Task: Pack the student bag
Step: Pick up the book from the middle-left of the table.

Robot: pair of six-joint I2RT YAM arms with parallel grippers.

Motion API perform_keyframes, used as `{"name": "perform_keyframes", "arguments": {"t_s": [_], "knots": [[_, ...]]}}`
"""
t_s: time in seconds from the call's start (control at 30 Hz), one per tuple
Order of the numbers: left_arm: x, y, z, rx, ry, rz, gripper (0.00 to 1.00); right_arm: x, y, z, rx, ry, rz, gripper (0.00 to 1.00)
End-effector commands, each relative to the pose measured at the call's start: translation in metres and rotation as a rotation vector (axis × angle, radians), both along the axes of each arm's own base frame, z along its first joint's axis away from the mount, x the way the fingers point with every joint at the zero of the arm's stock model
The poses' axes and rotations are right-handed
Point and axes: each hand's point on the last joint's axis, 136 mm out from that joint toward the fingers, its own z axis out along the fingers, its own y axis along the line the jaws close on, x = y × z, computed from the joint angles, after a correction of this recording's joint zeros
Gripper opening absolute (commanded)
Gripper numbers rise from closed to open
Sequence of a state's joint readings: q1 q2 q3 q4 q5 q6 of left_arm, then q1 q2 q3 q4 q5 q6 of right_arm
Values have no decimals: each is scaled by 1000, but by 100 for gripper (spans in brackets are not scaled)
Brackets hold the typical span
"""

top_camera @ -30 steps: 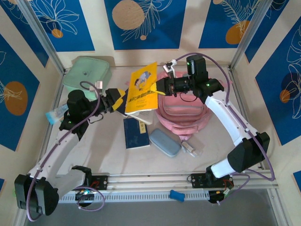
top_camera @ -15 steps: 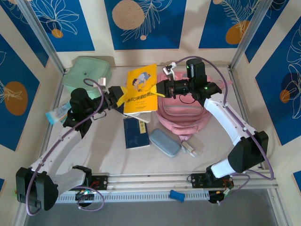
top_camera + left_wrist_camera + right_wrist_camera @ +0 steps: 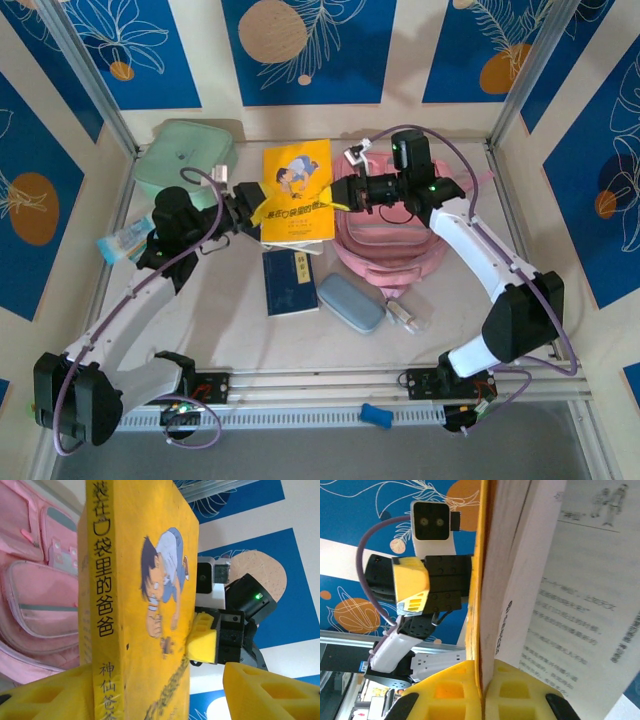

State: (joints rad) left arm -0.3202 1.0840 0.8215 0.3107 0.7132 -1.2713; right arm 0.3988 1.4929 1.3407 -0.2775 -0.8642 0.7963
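Observation:
The student bag, pink, lies at the back right of the table and also shows in the left wrist view. A yellow book hangs in the air just left of it. My right gripper is shut on the book's front cover, with the white pages fanning off to one side. My left gripper straddles the book's spine end. One left finger rests against the book; the other stands apart from the cover, so these jaws are open.
A dark blue book and a grey-blue oval case lie in front of the bag. A mint-green box sits at the back left, a tube by the left rail, and a small clear item near the case.
The left jaws have narrowed around the book. The book has swung from a tilt to lie square to the camera, and both grippers have stayed about where they were.

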Motion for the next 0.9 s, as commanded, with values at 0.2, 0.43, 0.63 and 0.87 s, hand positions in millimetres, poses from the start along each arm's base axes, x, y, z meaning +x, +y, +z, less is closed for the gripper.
{"name": "perform_keyframes", "arguments": {"t_s": [0.2, 0.43, 0.63, 0.87], "knots": [[-17, -15, 28, 15, -86, -66, 44, -5, 10, -16, -31, 10, 36, 0], [-15, -13, 17, 41, -66, -43, 14, -13, 5, -15, -43, 4, 37, 10], [-9, -11, 22, 21, -84, -7, 0, -21, -22, -27, -75, 74, -44, 81], [-4, -27, 48, -76, -142, 7, 0, -32, -26, -36, -43, 222, -50, 99]]}}
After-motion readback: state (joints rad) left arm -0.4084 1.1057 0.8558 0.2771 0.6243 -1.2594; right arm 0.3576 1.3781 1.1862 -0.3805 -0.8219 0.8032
